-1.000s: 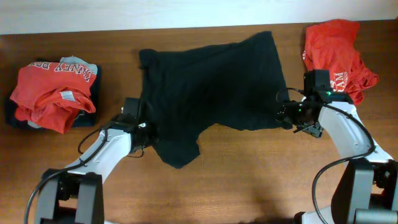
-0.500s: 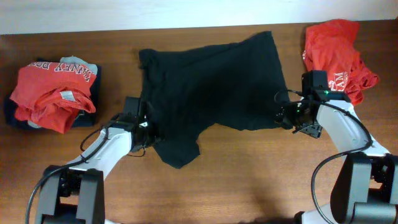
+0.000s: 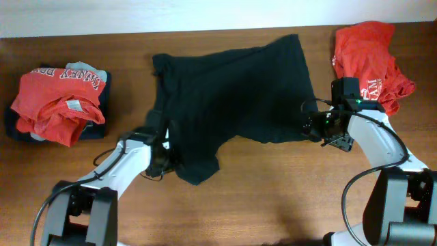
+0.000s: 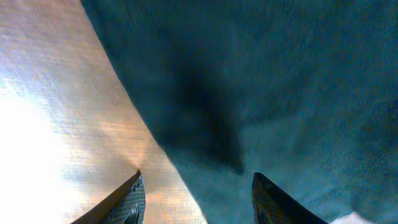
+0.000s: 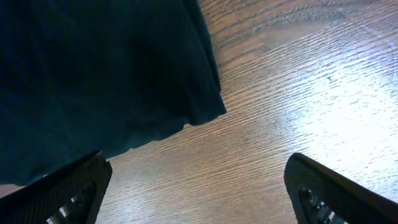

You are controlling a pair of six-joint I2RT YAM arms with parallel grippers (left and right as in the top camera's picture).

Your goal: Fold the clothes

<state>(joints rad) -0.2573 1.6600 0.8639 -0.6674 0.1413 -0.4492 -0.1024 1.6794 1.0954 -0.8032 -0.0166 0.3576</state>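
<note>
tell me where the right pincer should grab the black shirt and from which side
Take the black shirt by its near right corner, sliding in low from the right, where the right pincer is open. That corner lies flat on the table and sticks out as a point, so a finger may slip under it.

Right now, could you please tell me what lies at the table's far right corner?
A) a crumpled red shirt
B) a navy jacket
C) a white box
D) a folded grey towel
A: the overhead view shows a crumpled red shirt with white lettering there, right of the black shirt.
</note>
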